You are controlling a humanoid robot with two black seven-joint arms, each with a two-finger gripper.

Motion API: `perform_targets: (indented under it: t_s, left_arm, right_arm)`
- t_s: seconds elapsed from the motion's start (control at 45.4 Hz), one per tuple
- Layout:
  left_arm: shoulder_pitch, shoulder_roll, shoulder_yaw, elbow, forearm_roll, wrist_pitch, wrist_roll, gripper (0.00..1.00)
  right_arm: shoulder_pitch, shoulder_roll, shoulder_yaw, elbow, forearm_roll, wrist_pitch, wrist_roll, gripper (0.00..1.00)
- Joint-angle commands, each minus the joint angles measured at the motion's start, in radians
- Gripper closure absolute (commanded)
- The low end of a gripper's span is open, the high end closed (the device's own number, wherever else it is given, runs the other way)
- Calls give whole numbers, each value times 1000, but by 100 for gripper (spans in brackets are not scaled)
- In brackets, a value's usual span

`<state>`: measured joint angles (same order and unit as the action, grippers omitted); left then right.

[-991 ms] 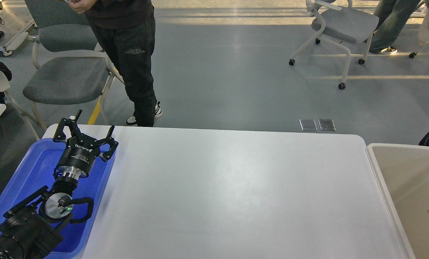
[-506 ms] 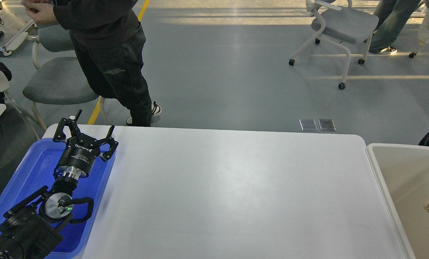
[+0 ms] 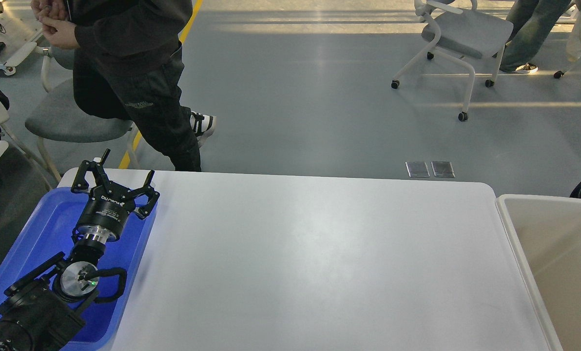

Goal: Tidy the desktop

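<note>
While its fingers (image 3: 87,171) stand spread on nothing, the left gripper (image 3: 116,179) hangs above the far end of the blue tray (image 3: 51,219), which lies on the left end of the desktop (image 3: 319,253); only a dark sliver at the frame's right edge might be the right gripper, its state unreadable.

Bright even light, soft sheen on the desktop (image 3: 319,253), sunlit streaks across far floor, walking person perhaps slightly blurred

Tray (image 3: 37,229) on desktop's (image 3: 319,258) left; bin (image 3: 549,234) at its right
</note>
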<state>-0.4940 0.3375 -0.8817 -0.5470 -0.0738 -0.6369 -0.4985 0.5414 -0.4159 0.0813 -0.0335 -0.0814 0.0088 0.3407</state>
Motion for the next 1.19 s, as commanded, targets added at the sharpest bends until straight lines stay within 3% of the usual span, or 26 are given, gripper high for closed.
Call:
perform_targets:
  t_s: [0.0,0.11,0.242,0.33,0.528,0.661,0.903,1.167]
  left_arm:
    - [0,0,0,-1,-1,2,0,0]
    - [0,0,0,-1,-1,2,0,0]
    - [0,0,0,-1,-1,3,0,0]
    - [0,0,0,1,-1,3,-2,0]
    - [0,0,0,-1,-1,3,-2,0]
    - [0,0,0,1,-1,3,0,0]
    - [0,0,0,1,-1,3,0,0]
    - [0,0,0,1,-1,3,0,0]
  right_arm:
    - [22,-3,27,17,2,14,0,15]
    - [25,-52,149,72,-8,22,0,14]
    - [11,-152,314,260,-18,22,0,14]
    - [-17,-198,428,380,-18,20,3,3]
    - [-132,-239,762,613,-18,23,9,0]
    - [-235,-230,977,768,-63,45,9,0]
    - [-328,-130,1176,1055,-198,48,9,0]
    - [-344,78,1278,1090,-216,48,9,0]
